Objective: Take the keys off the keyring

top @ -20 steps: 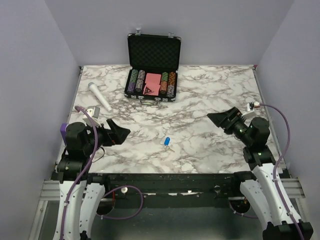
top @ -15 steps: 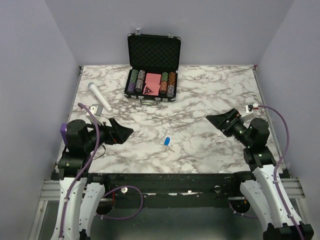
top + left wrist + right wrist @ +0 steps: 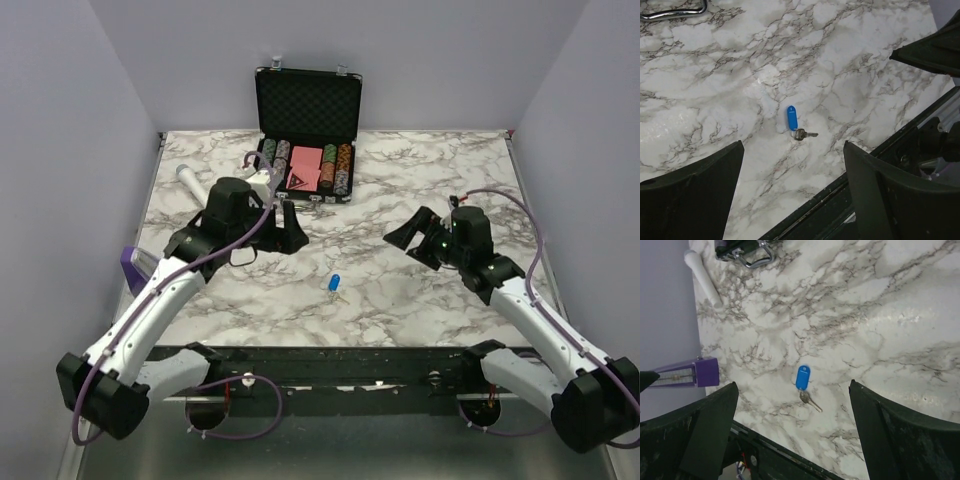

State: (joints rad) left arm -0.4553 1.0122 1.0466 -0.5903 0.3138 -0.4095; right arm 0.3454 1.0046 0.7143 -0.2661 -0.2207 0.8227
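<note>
The keyring (image 3: pixel 334 281) is lying flat on the table (image 3: pixel 430 170), on the arms' side of the case (image 3: pixel 307 100) and well apart from it, roughly in line with the case's right half. Its blue tag is pointing toward the case. The key (image 3: pixel 341 296) is sitting at the tag's end away from the case and is touching it there, angled off to one side. Nothing is resting on either piece.

The step in hand looks like the approach for a two-handed grasp. Done well, one gripper would be pinning or pinching the blue tag (image 3: pixel 791 117), the thicker and easier piece. The other would be coming down on the key (image 3: pixel 805 134) alone, at the end farthest from the case and clear of the ring. The key is thin and is lying flush on the marble, so a low, steep pinch looks safer than a sweep, which is likely to be pushing the whole bunch along. The arms should also be arriving from opposite sides, so their fingers are not crowding each other over such a small target.

The left gripper (image 3: pixel 285 235) is hanging over the table between the case and the keyring. Its jaws are standing wide apart, gripping and touching nothing. In its wrist view the keyring is showing between the two fingers. The right gripper (image 3: pixel 405 232) is hovering to the right of the case's near corner, jaws spread fully and likewise empty. From its wrist view the tag (image 3: pixel 802 377) and key (image 3: pixel 810 401) are framed between its fingers, well below them.
</note>
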